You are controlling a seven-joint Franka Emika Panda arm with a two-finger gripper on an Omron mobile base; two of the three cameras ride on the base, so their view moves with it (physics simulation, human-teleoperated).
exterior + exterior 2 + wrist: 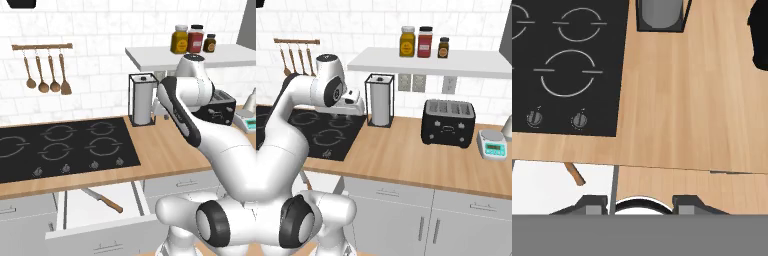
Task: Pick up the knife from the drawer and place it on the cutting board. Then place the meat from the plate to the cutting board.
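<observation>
The drawer stands pulled out below the counter, white inside. In it lies the knife, silver blade pointing back-left, brown handle toward the front right. In the hand view the knife's handle end pokes out from under the counter edge over the drawer's white floor. My gripper hangs above the counter's front edge, near the stove's right side, fingers pointing down and spread wide with nothing between them. From the right base view the gripper sits high over the stove corner. The cutting board, meat and plate are out of view.
A black cooktop fills the counter's left. Behind stands a paper towel holder. A black toaster and a small scale sit to the right. Spice jars line a shelf, and wooden utensils hang on the wall.
</observation>
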